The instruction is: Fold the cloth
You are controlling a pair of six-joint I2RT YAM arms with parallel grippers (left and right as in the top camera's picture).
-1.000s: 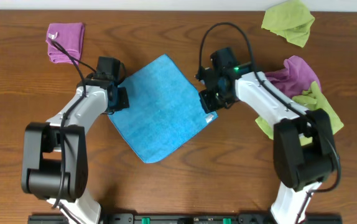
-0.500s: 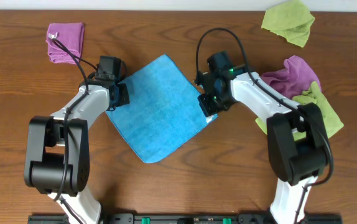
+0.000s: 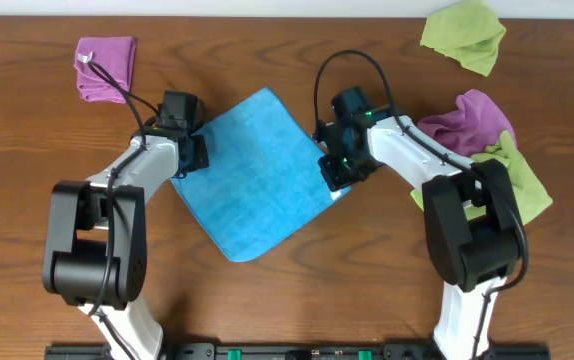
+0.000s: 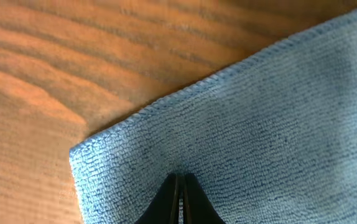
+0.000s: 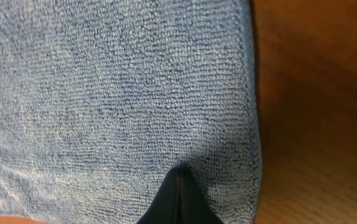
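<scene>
The sky-blue cloth (image 3: 252,175) lies flat on the wooden table, turned like a diamond. My left gripper (image 3: 189,158) is at its left corner. In the left wrist view its jaws (image 4: 180,180) are shut with the tips pressed into the cloth (image 4: 259,112), a little inside the corner edge. My right gripper (image 3: 333,172) is at the cloth's right corner. In the right wrist view its jaws (image 5: 180,174) are shut on the cloth (image 5: 116,87), close to the hemmed edge. A small white tag shows just below the right gripper.
A folded purple cloth (image 3: 105,66) lies at the back left. A lime-green cloth (image 3: 464,36) lies at the back right. A purple cloth (image 3: 472,118) and another lime-green cloth (image 3: 515,170) are heaped beside the right arm.
Both grippers have lowered slightly onto the cloth's left and right corners. The cloth itself has not moved.
</scene>
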